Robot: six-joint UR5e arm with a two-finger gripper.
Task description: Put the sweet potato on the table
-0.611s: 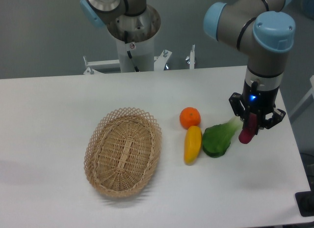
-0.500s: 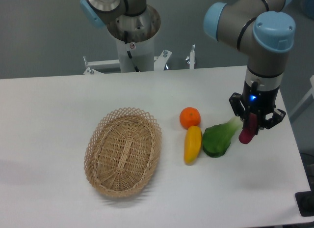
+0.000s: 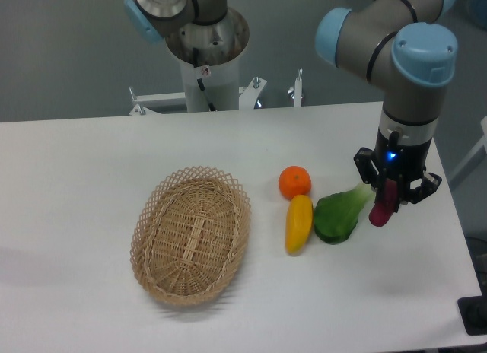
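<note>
The sweet potato (image 3: 382, 205) is a slim dark magenta tuber hanging almost upright, its lower tip well above the white table (image 3: 76, 178) at the right side. My gripper (image 3: 391, 187) points straight down and is shut on the sweet potato's upper part. Black fingers hide the top of the tuber. It hangs just right of a green leafy vegetable.
A green leafy vegetable (image 3: 338, 213) lies just left of the gripper. A yellow elongated fruit (image 3: 298, 223) and a round orange (image 3: 294, 182) lie further left. An oval wicker basket (image 3: 192, 233) sits left of centre. The table's right edge is near the gripper.
The gripper with the sweet potato has shifted very slightly down and to the left. Nothing else has moved.
</note>
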